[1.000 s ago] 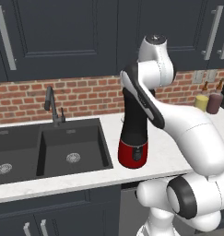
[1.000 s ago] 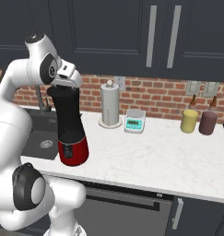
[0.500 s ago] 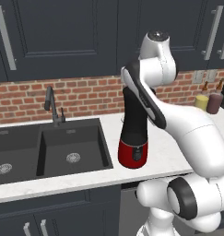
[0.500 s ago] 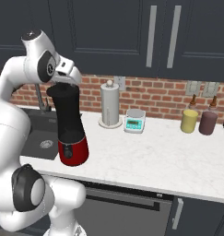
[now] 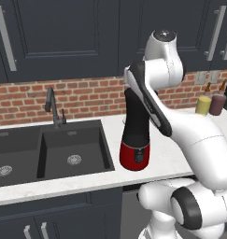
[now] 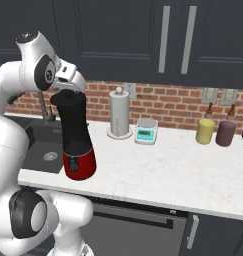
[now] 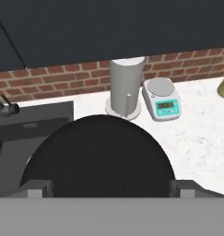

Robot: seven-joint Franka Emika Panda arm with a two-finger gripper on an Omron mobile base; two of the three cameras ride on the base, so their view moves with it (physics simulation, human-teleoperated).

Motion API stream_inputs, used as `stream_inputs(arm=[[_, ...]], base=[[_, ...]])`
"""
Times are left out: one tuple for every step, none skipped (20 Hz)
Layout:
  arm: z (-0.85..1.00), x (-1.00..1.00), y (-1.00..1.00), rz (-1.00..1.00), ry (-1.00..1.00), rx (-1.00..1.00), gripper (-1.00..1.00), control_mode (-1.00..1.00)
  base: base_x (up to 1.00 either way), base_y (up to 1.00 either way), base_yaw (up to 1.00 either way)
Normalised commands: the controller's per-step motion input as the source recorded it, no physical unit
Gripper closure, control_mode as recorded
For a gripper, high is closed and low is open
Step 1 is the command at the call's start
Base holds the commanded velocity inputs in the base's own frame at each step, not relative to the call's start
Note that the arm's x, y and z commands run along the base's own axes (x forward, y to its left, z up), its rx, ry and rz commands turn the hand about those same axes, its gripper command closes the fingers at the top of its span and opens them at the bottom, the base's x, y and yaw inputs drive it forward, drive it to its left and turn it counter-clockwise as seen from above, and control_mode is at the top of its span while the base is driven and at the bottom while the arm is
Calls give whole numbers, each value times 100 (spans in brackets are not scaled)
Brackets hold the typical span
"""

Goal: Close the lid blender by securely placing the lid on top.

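The tall blender (image 6: 74, 137), an opaque black tapered jar on a glossy red base, is standing on the white marble tabletop (image 6: 163, 175) near its front edge, just beside the dark sink (image 5: 49, 149). The flat round black lid (image 7: 99, 156) is now sitting on the jar's rim. The hand (image 6: 70, 84) is hovering just above it, its fingers (image 7: 37, 188) having finished spreading wide and gripping nothing. The lid looks released, so the task seems essentially done.

Even, soft rendered light, faint shadows, no glare, sharp throughout.
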Motion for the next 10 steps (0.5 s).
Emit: stream_inputs(arm=[[11,-38,0,0,-3,0,-100,-100],[11,-41,0,0,-4,0,-100,-100],[11,-45,0,0,-8,0,-100,-100],[11,-48,0,0,-11,0,-100,-100],[9,-51,0,0,-14,0,-100,-100],[9,-54,-2,0,-16,0,-100,-100],[10,-56,-6,0,-18,0,-100,-100],[11,-56,-11,0,-19,0,-100,-100],[10,-52,-19,0,-20,0,-100,-100],[6,-51,-31,0,-23,6,-100,-100]], base=[[0,0,0],[0,0,0],[0,0,0],[0,0,0],[0,0,0],[0,0,0],[0,0,0],[0,0,0],[0,0,0],[0,0,0]])
